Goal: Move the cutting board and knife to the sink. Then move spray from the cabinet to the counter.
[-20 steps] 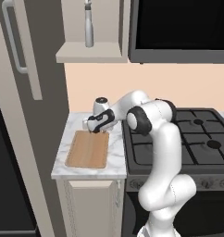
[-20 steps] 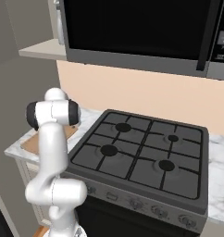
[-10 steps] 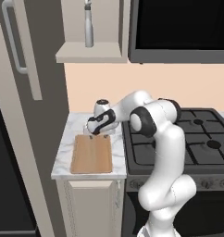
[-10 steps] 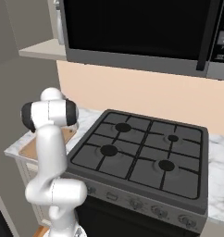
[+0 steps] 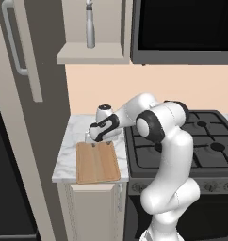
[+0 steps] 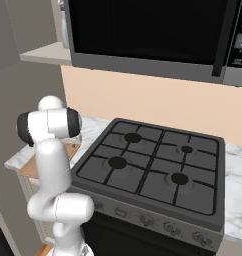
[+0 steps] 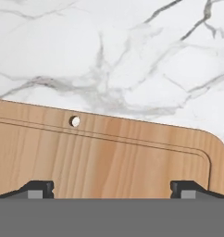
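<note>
One light-brown wooden cutting board (image 7: 104, 152)

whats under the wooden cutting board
The flat light-brown wooden cutting board lies on the white marble counter. Whatever sits beneath the board itself is covered. Its visible top is bare.

A light-brown wooden cutting board (image 5: 97, 162) with rounded corners and a small hole is laid flat on the white marble counter (image 5: 74, 141). A grey spray bottle (image 5: 90, 26) is stood upright on the cabinet shelf (image 5: 90, 53).
</note>
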